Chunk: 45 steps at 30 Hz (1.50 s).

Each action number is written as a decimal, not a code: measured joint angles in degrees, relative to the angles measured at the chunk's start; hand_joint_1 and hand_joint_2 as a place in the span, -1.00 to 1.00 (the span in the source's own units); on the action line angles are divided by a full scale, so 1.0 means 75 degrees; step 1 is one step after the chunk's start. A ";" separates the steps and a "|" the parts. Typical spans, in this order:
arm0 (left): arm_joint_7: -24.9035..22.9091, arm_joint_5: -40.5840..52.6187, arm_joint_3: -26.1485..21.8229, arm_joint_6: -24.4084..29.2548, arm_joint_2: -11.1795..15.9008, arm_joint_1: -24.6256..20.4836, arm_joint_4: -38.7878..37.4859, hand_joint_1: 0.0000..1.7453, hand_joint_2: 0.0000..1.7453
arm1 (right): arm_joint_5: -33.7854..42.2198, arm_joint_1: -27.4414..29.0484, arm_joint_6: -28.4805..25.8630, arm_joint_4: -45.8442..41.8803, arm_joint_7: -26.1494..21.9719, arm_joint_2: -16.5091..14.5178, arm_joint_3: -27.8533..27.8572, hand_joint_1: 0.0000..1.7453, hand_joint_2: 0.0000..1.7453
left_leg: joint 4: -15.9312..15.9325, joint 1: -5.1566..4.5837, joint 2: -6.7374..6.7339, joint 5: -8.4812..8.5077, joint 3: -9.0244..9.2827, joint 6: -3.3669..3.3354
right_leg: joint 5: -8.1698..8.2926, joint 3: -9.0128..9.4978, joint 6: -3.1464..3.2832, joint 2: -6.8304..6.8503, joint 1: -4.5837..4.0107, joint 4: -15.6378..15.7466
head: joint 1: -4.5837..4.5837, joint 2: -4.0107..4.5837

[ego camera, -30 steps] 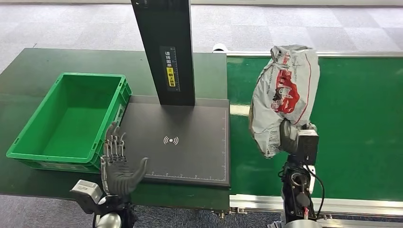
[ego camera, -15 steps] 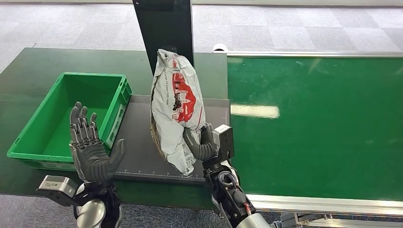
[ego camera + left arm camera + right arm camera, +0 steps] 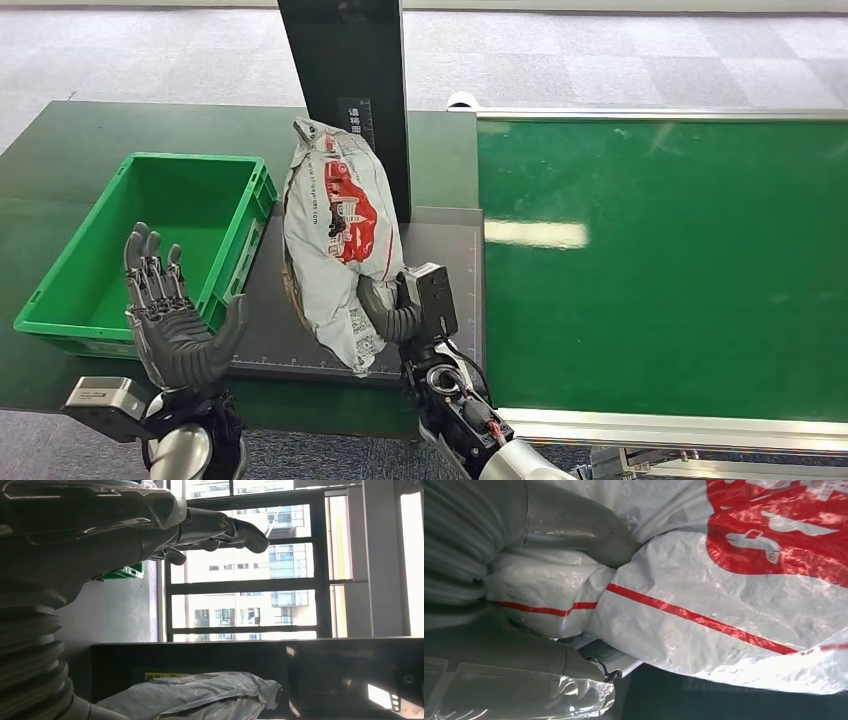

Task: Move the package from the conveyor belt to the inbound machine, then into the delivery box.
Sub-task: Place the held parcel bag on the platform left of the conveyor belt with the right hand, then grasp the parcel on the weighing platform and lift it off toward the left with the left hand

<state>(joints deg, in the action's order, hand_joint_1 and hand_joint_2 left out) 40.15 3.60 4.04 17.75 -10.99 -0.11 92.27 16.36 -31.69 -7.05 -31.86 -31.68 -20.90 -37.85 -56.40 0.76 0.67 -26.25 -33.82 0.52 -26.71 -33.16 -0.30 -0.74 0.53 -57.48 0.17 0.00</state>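
Right robot hand (image 3: 392,308) grips the package (image 3: 338,235), held over the inbound machine (image 3: 440,262).
I see one grey-white package with red print, upright above the dark scan plate, just in front of the machine's one black post (image 3: 345,70). Left robot hand (image 3: 172,322) is empty, palm up, fingers spread, near the one green delivery box (image 3: 70,275) on the tabletop (image 3: 60,150). One green conveyor belt (image 3: 660,260) lies to the right.

Upright white-and-red package (image 3: 338,240) over scanner plate (image 3: 445,262)
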 joint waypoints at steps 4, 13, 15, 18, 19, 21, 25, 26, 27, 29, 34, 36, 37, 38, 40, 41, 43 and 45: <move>0.0000 0.0040 -0.0024 0.0056 0.0004 0.0090 0.0053 -1.00 1.00 | -0.0479 -0.0019 -0.0920 0.0102 -0.0064 -0.0001 0.0105 -1.00 1.00 | -0.0001 -0.0001 0.0000 -0.0001 0.0000 0.0000 | 0.0000 -0.0002 0.0000 0.0000 0.0001 0.0000 | -0.0001 0.0000; 0.0000 0.0044 -0.0066 0.0102 0.0003 0.0207 0.0126 -1.00 1.00 | -0.1038 -0.0015 -0.1895 0.0102 -0.0195 -0.0003 0.0421 -1.00 -1.00 | 0.0000 0.0002 -0.0001 -0.0001 0.0000 0.0001 | 0.0000 -0.0004 0.0001 -0.0001 -0.0002 0.0000 | -0.0002 0.0000; 0.0000 0.0042 -0.0078 0.0097 0.0004 0.0222 0.0126 -1.00 1.00 | -0.1444 -0.0006 -0.2472 0.0059 -0.0196 -0.0002 0.0518 -1.00 -1.00 | 0.0000 0.0002 -0.0001 -0.0001 0.0000 0.0001 | 0.0000 -0.0004 0.0001 -0.0001 -0.0001 0.0000 | -0.0001 0.0000; 0.0000 0.0036 -0.0094 0.0050 0.0004 0.0240 0.0126 -1.00 1.00 | -0.2087 0.0008 -0.3058 -0.0055 0.0023 0.0012 0.0673 -1.00 -1.00 | -0.0001 0.0001 -0.0003 -0.0001 0.0000 0.0001 | 0.0000 -0.0004 0.0000 -0.0002 0.0000 0.0000 | -0.0001 0.0000; 0.0000 0.0036 -0.0095 0.0028 0.0003 0.0242 0.0126 -1.00 1.00 | -0.2229 0.0017 -0.3079 -0.0098 0.0124 0.0022 0.0722 -1.00 -1.00 | -0.0001 0.0000 -0.0003 -0.0001 0.0000 0.0001 | 0.0000 -0.0004 0.0000 -0.0002 0.0000 0.0000 | -0.0002 0.0000; 0.0000 0.0036 -0.0097 -0.0001 0.0003 0.0241 0.0126 -1.00 1.00 | -0.2418 0.0046 -0.3062 -0.0183 0.0275 0.0042 0.0825 -1.00 -1.00 | -0.0001 0.0000 -0.0002 -0.0002 0.0000 0.0001 | 0.0000 -0.0004 0.0000 -0.0001 0.0000 0.0000 | -0.0001 0.0000; 0.0001 0.0037 -0.0098 -0.0007 0.0003 0.0241 0.0126 -1.00 1.00 | -0.2532 0.0097 -0.3011 -0.0306 0.0370 0.0060 0.0982 -1.00 -1.00 | -0.0001 0.0001 -0.0003 -0.0002 0.0001 0.0001 | 0.0000 -0.0006 0.0000 -0.0003 0.0000 0.0000 | -0.0001 0.0000; 0.0000 0.0036 -0.0099 -0.0008 0.0003 0.0241 0.0126 -1.00 1.00 | -0.2542 0.0106 -0.2998 -0.0326 0.0378 0.0062 0.1009 -1.00 -1.00 | -0.0001 0.0001 -0.0003 -0.0002 0.0001 0.0001 | 0.0000 -0.0006 0.0000 -0.0003 -0.0001 0.0000 | -0.0001 0.0000; 0.0000 0.0037 -0.0100 -0.0009 0.0003 0.0242 0.0126 -1.00 1.00 | -0.2571 0.0117 -0.2969 -0.0347 0.0392 0.0063 0.1037 -1.00 -1.00 | -0.0001 0.0001 -0.0003 -0.0002 0.0001 0.0001 | 0.0000 -0.0006 0.0001 -0.0003 -0.0001 0.0000 | -0.0001 0.0000; 0.0000 0.0058 -0.0101 0.0008 0.0003 0.0244 0.0126 -1.00 1.00 | -0.2714 0.0154 -0.2777 -0.0402 0.0443 0.0062 0.1110 -1.00 -1.00 | -0.0001 0.0001 -0.0003 -0.0002 0.0001 0.0001 | 0.0000 -0.0006 0.0001 -0.0003 -0.0001 0.0000 | -0.0001 0.0000; 0.0000 0.0809 0.0204 0.0846 0.0074 0.0106 -0.0200 -1.00 1.00 | -0.3131 0.0473 -0.0986 -0.0938 -0.0189 0.0025 0.1608 -1.00 -1.00 | -0.0002 0.0001 0.0006 -0.0001 0.0002 0.0000 | -0.0001 -0.0009 0.0000 0.0004 0.0000 0.0001 | -0.0001 0.0000; 0.0000 0.1569 0.0534 0.1324 0.0119 -0.0131 -0.0764 -1.00 1.00 | -0.3319 0.0825 -0.0658 -0.1769 -0.0791 0.0020 0.1886 -1.00 0.00 | -0.0005 -0.0001 0.0025 0.0000 -0.0001 -0.0001 | -0.0002 -0.0006 -0.0002 0.0020 0.0003 0.0003 | -0.0001 0.0000; 0.0000 0.2065 0.0675 0.1465 0.0113 -0.0305 -0.1164 -1.00 1.00 | -0.3448 0.1058 -0.0681 -0.2413 -0.0973 0.0047 0.2037 -1.00 0.50 | -0.0006 -0.0003 0.0036 0.0001 -0.0002 -0.0002 | -0.0004 -0.0003 -0.0004 0.0033 0.0005 0.0004 | 0.0001 0.0000; -0.0007 0.2620 0.0763 0.1547 0.0078 -0.0510 -0.1614 -1.00 1.00 | -0.3583 0.1303 -0.0738 -0.3133 -0.1059 0.0088 0.2186 -1.00 1.00 | -0.0007 -0.0005 0.0044 0.0002 -0.0003 -0.0004 | -0.0005 -0.0001 -0.0006 0.0041 0.0008 0.0005 | 0.0001 0.0000; -0.0094 0.3797 0.0822 0.1704 -0.0064 -0.1069 -0.2686 -1.00 1.00 | -0.3808 0.1841 -0.0764 -0.4657 -0.1121 0.0162 0.2510 -1.00 1.00 | -0.0009 -0.0012 0.0049 0.0002 -0.0002 -0.0006 | -0.0004 0.0002 -0.0014 0.0050 0.0016 0.0007 | 0.0002 0.0000; -0.0213 0.4358 0.0823 0.1812 -0.0163 -0.1429 -0.3307 -1.00 1.00 | -0.3878 0.2109 -0.0727 -0.5369 -0.1134 0.0177 0.2669 -1.00 1.00 | -0.0010 -0.0016 0.0048 0.0002 -0.0001 -0.0008 | -0.0002 0.0003 -0.0016 0.0049 0.0020 0.0008 | 0.0000 0.0000; -0.0554 0.5224 0.0824 0.1964 -0.0372 -0.2238 -0.4543 -1.00 1.00 | -0.3923 0.2558 -0.0672 -0.6536 -0.1142 0.0196 0.2909 -1.00 1.00 | -0.0010 -0.0021 0.0046 0.0004 -0.0002 -0.0011 | 0.0003 0.0007 -0.0021 0.0047 0.0026 0.0008 | 0.0000 0.0000; -0.0867 0.5660 0.0820 0.1972 -0.0565 -0.2966 -0.5603 -1.00 1.00 | -0.3907 0.2823 -0.0670 -0.7344 -0.1142 0.0228 0.3031 -1.00 1.00 | -0.0010 -0.0022 0.0028 0.0005 0.0000 -0.0012 | 0.0010 0.0007 -0.0022 0.0032 0.0026 0.0008 | 0.0001 0.0000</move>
<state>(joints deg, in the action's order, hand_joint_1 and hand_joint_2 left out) 33.65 46.05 10.19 32.53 -15.23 -22.36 50.25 -12.94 -10.51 -12.07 -86.94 -40.24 -19.19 -15.12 -56.48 0.59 0.88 -26.22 -33.82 0.43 -26.64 -33.11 -0.46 -0.51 0.73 -57.42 0.18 0.00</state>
